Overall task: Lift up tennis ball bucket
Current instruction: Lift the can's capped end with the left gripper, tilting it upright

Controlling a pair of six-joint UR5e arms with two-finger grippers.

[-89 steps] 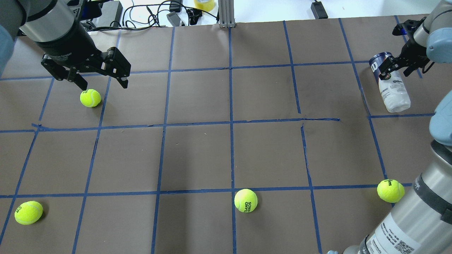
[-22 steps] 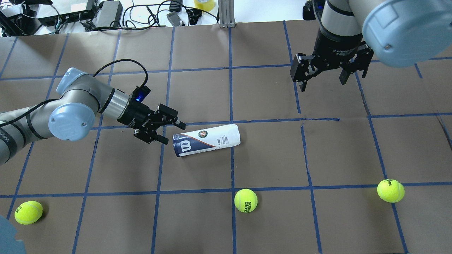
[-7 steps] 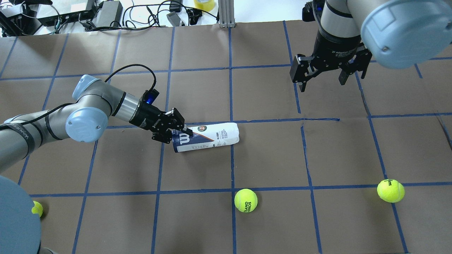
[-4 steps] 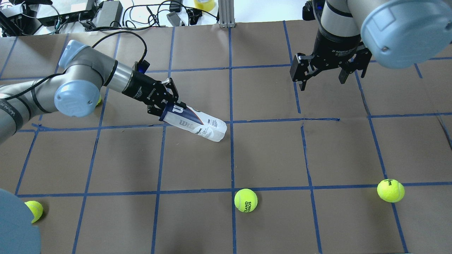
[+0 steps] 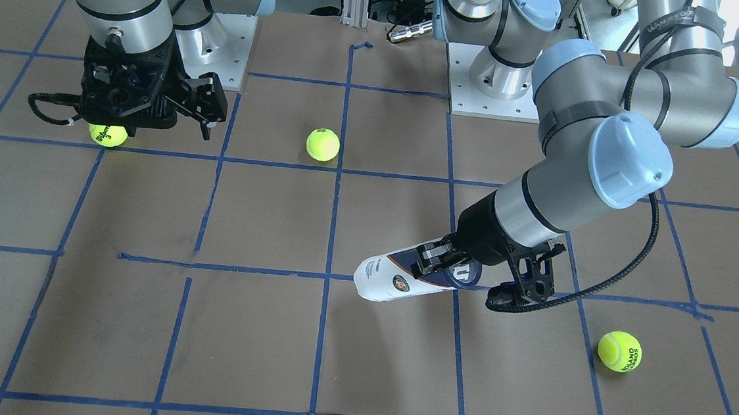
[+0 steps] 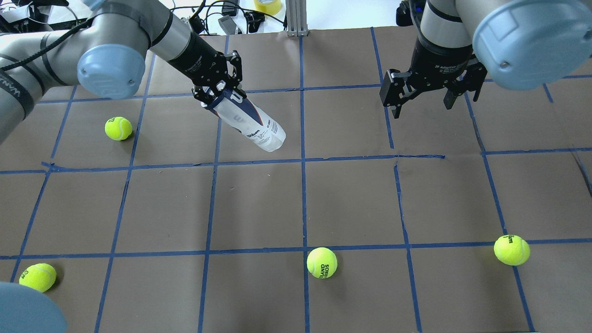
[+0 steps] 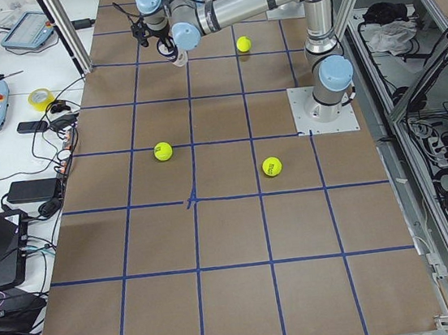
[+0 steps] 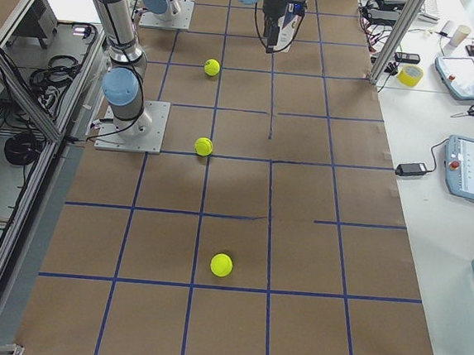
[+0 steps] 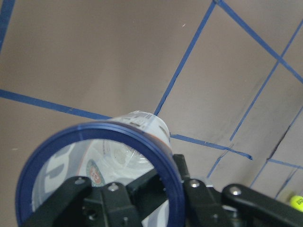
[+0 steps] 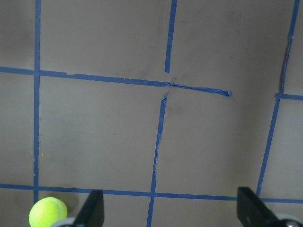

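4 tennis balls (image 6: 322,262) sit spread out in overhead view, well apart from tennis ball bucket (image 6: 259,129). Bucket tilted, upper left of centre, navy end clamped in left gripper (image 6: 221,92). Bare table (image 6: 351,199) around free end. Right gripper (image 6: 422,104) spread wide, upper right.

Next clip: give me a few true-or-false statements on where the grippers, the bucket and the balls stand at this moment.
1. The left gripper grips the bucket at its navy end. True.
2. The right gripper is shut. False: it is open and empty.
3. The bucket lies flat on the table. False: it hangs tilted from the left gripper.
4. The overhead view shows four balls on the table. True.
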